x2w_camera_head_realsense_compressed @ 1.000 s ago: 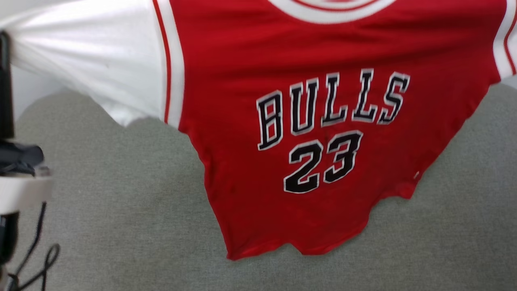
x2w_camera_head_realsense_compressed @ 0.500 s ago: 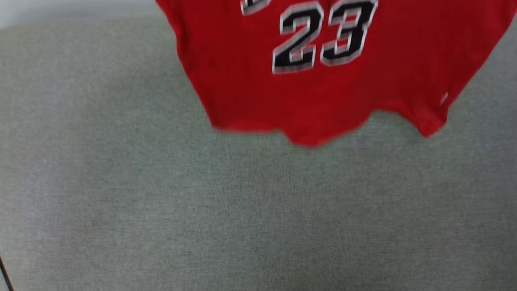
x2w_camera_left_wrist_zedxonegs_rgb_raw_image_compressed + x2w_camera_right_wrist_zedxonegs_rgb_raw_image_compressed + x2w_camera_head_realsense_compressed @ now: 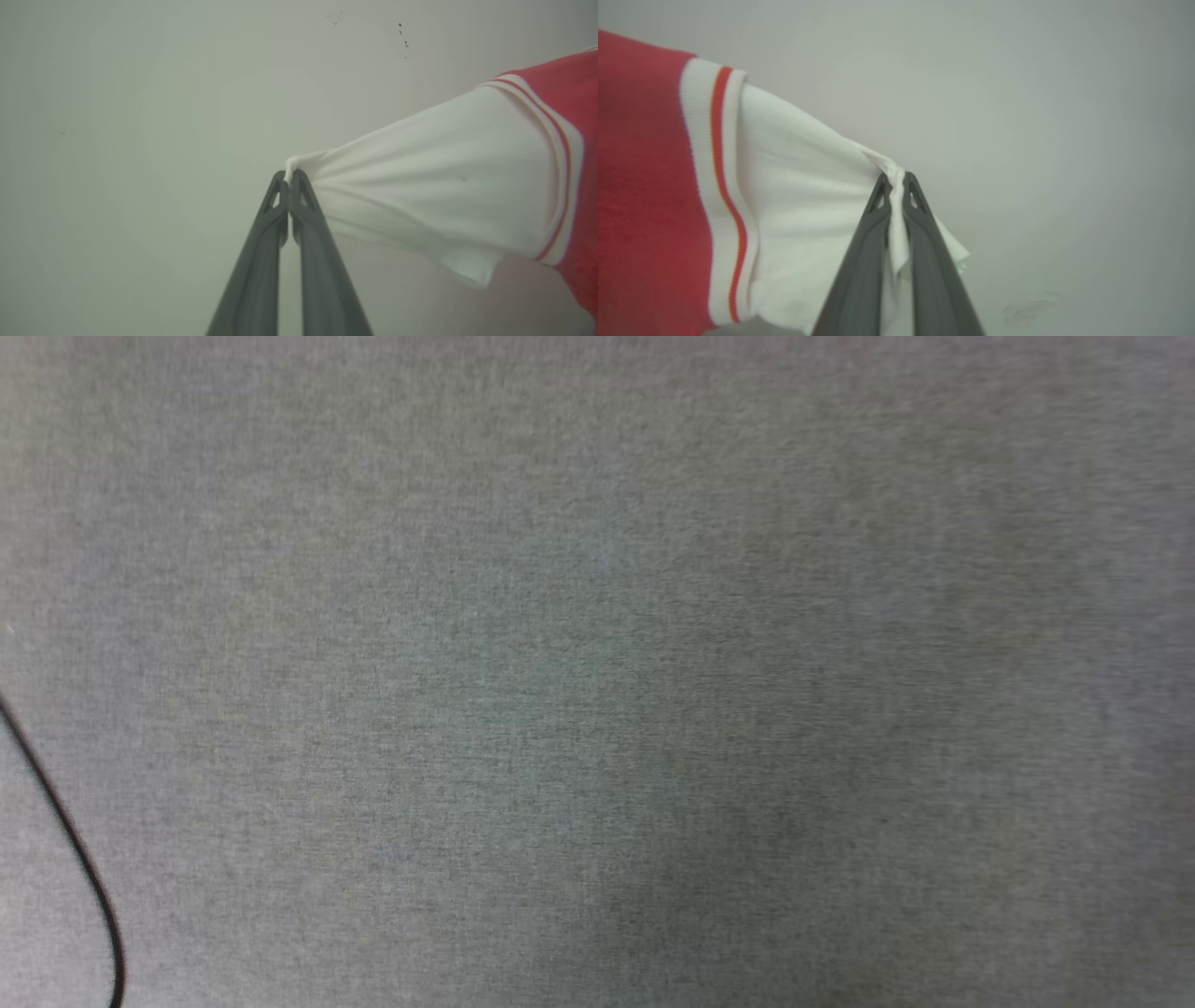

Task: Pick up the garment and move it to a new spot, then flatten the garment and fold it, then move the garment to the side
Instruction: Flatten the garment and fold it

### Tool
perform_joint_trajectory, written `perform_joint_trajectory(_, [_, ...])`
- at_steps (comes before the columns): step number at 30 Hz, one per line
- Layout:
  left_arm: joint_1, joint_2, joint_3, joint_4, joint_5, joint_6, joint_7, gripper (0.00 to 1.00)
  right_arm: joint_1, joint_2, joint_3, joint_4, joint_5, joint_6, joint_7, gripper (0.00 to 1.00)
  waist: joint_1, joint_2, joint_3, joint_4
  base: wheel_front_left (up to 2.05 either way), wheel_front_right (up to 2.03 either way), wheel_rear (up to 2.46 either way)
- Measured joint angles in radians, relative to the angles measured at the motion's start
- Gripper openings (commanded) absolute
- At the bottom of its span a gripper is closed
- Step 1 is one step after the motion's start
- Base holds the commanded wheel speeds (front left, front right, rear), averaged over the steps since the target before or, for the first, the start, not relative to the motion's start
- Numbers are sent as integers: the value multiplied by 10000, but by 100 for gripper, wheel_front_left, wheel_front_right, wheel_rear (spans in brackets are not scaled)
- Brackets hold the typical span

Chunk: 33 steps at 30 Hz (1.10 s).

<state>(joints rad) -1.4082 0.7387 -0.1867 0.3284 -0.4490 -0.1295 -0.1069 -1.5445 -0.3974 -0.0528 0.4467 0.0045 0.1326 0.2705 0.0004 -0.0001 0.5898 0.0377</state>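
Fingers [image 3: 259,261] of the left gripper [image 3: 289,179], long and dark, were seen clenched at their tips on a small pinch of white cloth: the sleeve end of the red jersey-style shirt with white short sleeves and red-striped white trim [image 3: 444,186]. In the right wrist view, the right gripper [image 3: 897,184] was likewise clamped on the other sleeve end, with a twisted fold of white cloth caught between the jaws and a loose flap left hanging beside them.

From each pinch the sleeve was drawn taut into radiating creases, then widened to the striped trim and the red body beyond. The garment was thus judged to be hung in the air, spread between the two grippers. Behind it a plain pale wall [image 3: 140,116] was seen.

In the head view, a grey woven surface [image 3: 597,672] was shown, with a thin black cable [image 3: 65,831] curved at its lower left. Whether the hem touched that surface could not be told.

The shirt was judged light, soft and limp, with some stretch in the knit. The left pinch was very small and was thought liable to slip under a tug. For flattening and folding, a firmer hold was judged to be offered at the striped shoulder trim or the hem corners.
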Motion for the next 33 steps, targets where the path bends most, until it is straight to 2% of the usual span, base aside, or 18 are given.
perform_joint_trajectory(1, [-470, -130, -249, 667, 98, -19, -378, 0, -330, 180, -98, 527, -293, 2, -370, 0, 0, 0, 248, 91, 0, 0, 0])
perform_joint_trajectory(2, [-470, -130, -249, 667, 98, -19, -378, 0, -330, 180, -98, 527, -293, 2, -370, 0, 0, 0, 248, 91, 0, 0, 0])
perform_joint_trajectory(3, [-808, -240, -512, 1313, 163, -25, -708, 0, -558, 343, -180, 1026, -568, 6, -700, 0, 0, 0, 439, 187, 0, 0, 0])
perform_joint_trajectory(6, [-1085, -334, -913, 2105, 236, -27, -1085, 0, -649, 564, -303, 1616, -773, 6, -1152, 0, 0, 0, 612, 320, 0, 0, 0])
perform_joint_trajectory(13, [-493, -717, -1662, 2961, -291, -25, -1513, 0, -53, 798, -493, 2627, -721, 4, -1914, 0, -2, 1, 504, 428, 0, 0, 0])
perform_joint_trajectory(17, [540, -965, -1659, 2943, -759, -25, -1530, 0, 822, 821, -420, 3137, -729, 4, -2163, 0, -2, 0, 166, 423, 0, 0, 0])
perform_joint_trajectory(23, [2792, -1425, -1639, 2389, -773, -23, -1547, 0, 2102, 972, -487, 3770, -184, -6, -2449, 0, -3, 1, -608, 426, 0, 0, 0])
perform_joint_trajectory(28, [5052, -1841, -1480, 1864, -736, -21, -1563, 0, 3752, 1049, 15, 4011, 848, -8, -2533, 0, -4, 1, -1474, 436, 0, 0, 0])
perform_joint_trajectory(33, [7467, -2077, -1498, 1367, -744, 65, -1561, 0, 5900, 928, 897, 3733, 2040, -10, -2537, 0, -6, 1, -2439, 459, 0, 0, 0])
